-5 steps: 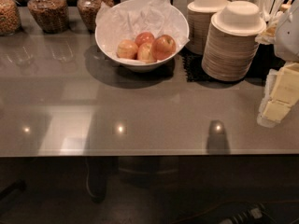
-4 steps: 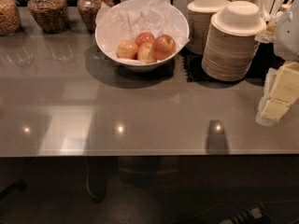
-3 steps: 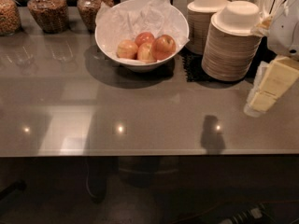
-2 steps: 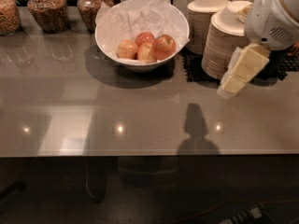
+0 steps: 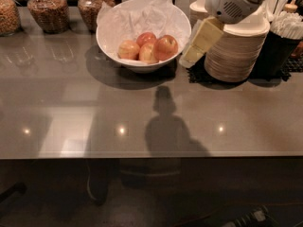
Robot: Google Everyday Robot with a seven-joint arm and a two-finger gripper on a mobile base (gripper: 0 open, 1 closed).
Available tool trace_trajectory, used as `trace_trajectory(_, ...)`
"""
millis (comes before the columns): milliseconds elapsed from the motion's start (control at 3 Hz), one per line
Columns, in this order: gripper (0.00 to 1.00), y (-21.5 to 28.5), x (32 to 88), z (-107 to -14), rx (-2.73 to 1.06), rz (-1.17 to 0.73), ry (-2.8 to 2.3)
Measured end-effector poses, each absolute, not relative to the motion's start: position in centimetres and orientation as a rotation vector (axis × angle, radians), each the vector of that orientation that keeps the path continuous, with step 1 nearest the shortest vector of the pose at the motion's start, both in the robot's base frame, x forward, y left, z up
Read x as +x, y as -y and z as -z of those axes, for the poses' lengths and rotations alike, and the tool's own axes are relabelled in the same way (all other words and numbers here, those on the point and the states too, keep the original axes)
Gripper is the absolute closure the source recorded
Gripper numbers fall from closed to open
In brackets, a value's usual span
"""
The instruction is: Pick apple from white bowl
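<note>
While hanging tilted, shows the gripper (image 5: 188,59) (released) with white bowl (image 5: 110,45) just left, apple (image 5: 165,47) nearest inside, untouched.

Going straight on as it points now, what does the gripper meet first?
The cream gripper, right of the wide glossy white bowl, slants down-left. Likely it first meets the bowl's outer wall, or the grey countertop beside it; depth is unclear.
</note>
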State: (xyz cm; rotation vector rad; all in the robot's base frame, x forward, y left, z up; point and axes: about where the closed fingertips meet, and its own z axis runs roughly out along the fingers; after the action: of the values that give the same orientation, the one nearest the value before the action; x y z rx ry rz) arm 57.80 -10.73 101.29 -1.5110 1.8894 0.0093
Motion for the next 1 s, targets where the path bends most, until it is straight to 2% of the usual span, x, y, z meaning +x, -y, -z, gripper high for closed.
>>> trace_trajectory(333, 0.00, 6.7, 60.4, -101.8, -1.514, -0.020, -1.860)
trace_trajectory(1000, 0.00, 6.6, 61.9, -100.7, -1.473, -0.009, -1.854)
